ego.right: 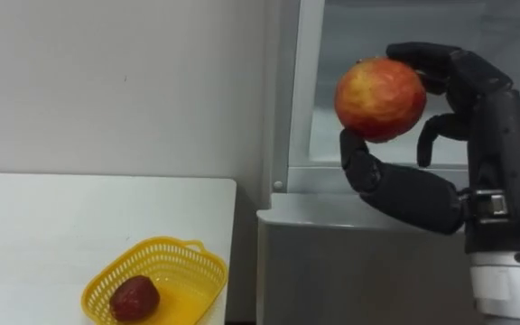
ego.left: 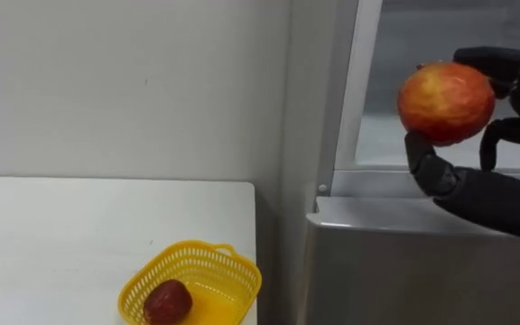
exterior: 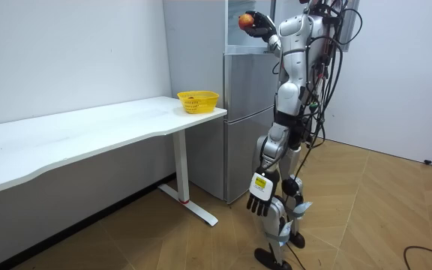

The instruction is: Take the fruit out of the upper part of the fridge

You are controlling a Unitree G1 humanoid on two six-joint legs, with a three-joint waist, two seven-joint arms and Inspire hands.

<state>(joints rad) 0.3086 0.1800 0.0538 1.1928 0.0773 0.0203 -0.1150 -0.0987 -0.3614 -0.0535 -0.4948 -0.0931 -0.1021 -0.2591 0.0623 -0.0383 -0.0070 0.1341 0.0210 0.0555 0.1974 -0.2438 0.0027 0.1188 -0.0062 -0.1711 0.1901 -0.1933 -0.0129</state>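
Right eye view | right hand (ego.right: pixel 413 199) clasps apple (ego.right: pixel 379 97) | apparently clear of fridge edge (ego.right: pixel 332 217)

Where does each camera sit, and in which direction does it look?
Left eye view: on the robot's head, facing the fridge and the white table with the yellow basket; the right robot hand shows, holding the apple.
Right eye view: just beside it, same scene; the same hand with more of its forearm.
Room view: standing in the room, facing the whole robot at the fridge; the left robot hand hangs low.
Shared by all: apple, basket, fridge.
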